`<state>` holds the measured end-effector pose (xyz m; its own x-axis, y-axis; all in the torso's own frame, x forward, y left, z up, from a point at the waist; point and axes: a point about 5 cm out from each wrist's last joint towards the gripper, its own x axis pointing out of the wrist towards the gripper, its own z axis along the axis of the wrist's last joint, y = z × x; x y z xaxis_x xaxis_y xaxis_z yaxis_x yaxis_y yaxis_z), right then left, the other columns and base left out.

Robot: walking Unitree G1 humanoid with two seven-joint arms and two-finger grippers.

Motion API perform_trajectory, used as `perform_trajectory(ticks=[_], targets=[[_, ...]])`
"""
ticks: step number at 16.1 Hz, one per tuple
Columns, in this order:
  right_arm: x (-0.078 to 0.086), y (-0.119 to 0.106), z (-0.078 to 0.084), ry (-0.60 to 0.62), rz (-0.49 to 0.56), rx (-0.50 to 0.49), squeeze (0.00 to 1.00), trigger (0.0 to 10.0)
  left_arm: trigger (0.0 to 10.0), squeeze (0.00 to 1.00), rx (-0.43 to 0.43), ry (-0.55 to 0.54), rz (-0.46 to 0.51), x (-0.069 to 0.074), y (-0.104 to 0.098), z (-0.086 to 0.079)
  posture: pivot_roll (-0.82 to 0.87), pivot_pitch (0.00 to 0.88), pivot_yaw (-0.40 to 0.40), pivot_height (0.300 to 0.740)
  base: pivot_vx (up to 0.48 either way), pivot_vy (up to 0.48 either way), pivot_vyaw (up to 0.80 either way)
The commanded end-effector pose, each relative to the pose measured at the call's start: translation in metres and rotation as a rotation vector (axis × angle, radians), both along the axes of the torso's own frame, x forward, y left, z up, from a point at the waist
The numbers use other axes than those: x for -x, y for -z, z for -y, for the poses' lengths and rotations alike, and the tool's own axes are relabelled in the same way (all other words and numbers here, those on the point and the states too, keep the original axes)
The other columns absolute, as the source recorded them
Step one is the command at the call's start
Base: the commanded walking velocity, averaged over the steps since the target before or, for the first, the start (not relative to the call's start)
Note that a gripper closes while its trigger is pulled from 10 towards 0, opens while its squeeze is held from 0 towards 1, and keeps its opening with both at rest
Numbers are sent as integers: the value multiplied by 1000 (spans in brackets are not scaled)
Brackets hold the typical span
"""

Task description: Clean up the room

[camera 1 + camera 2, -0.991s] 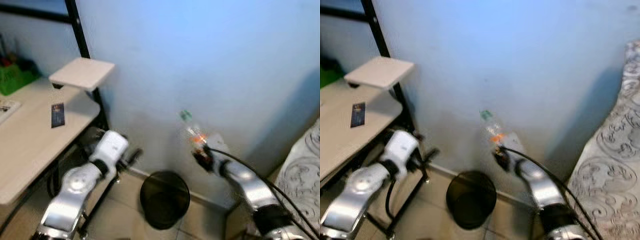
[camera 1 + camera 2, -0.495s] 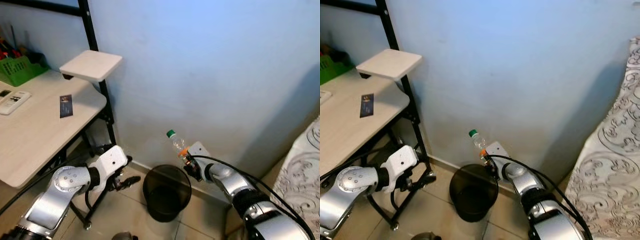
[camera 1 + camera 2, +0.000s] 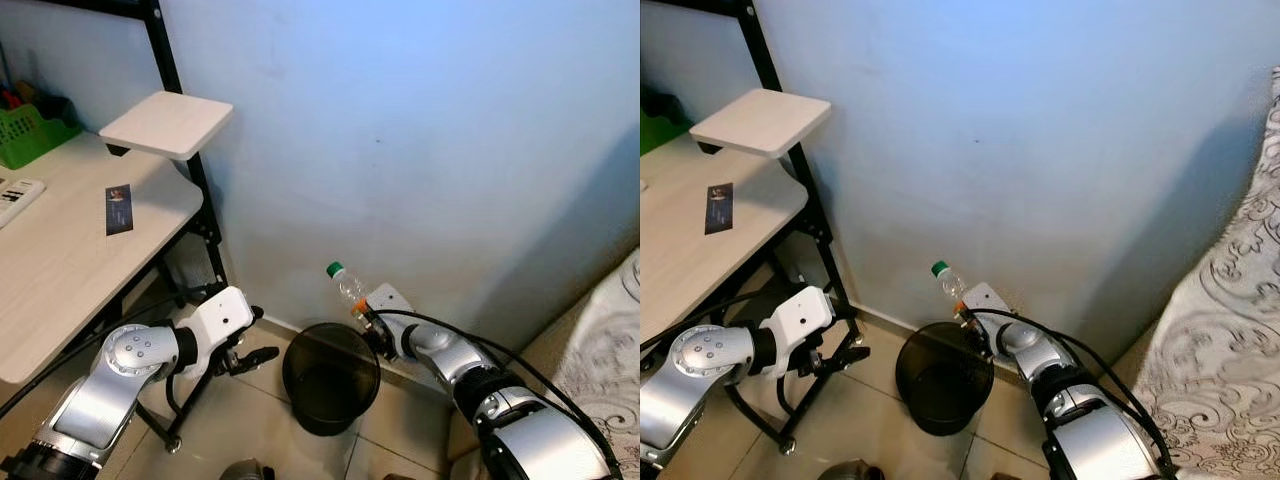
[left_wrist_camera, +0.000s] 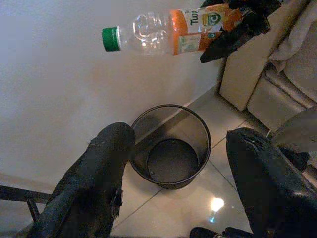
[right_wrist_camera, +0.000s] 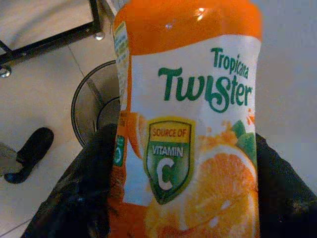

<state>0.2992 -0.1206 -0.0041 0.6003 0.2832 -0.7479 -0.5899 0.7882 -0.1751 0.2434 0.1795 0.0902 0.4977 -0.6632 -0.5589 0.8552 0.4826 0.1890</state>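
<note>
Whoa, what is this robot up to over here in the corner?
It is tidying up. Its right gripper is shut on an empty juice bottle with a green cap, held by the wall above the rim of a black wastebasket on the floor. The bottle has not been dropped in. The left gripper is open, holding nothing, low beside the desk.

I see a clear, glossy plastic bottle (image 4: 168,37) with a green ribbed cap and a shiny orange printed label. Below it the round black wire-mesh bin (image 3: 331,378) looks like matt metal. My arms are smooth brushed silver metal with matt black fingers (image 4: 89,193). The pale floor tiles (image 4: 198,208) are glossy and throw back a light spot. At left, the light wood-grain desk top (image 3: 70,270) looks matt, on a black metal frame (image 3: 190,170). At right, the patterned grey cloth (image 3: 1230,330) looks soft.
</note>
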Motion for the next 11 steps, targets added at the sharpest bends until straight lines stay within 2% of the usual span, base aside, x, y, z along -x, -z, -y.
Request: perform_trajectory(ticks=[1,9,10,11], targets=[[-6,-7,-4,-2,28,-14,1000,10000,10000,0,-11,14,1,0,1,1,63,51,-14,740,0,0,0],[-3,-4,-10,-20,9,-37,1000,10000,10000,0,-11,13,2,0,1,2,68,49,-15,740,0,0,0],[-3,-4,-13,-43,22,-53,1000,10000,10000,0,-9,12,2,1,2,2,68,48,-15,740,0,0,0],[-4,-6,-13,-3,38,-111,1000,10000,10000,0,-2,2,11,1,2,3,69,46,-18,740,0,0,0]])
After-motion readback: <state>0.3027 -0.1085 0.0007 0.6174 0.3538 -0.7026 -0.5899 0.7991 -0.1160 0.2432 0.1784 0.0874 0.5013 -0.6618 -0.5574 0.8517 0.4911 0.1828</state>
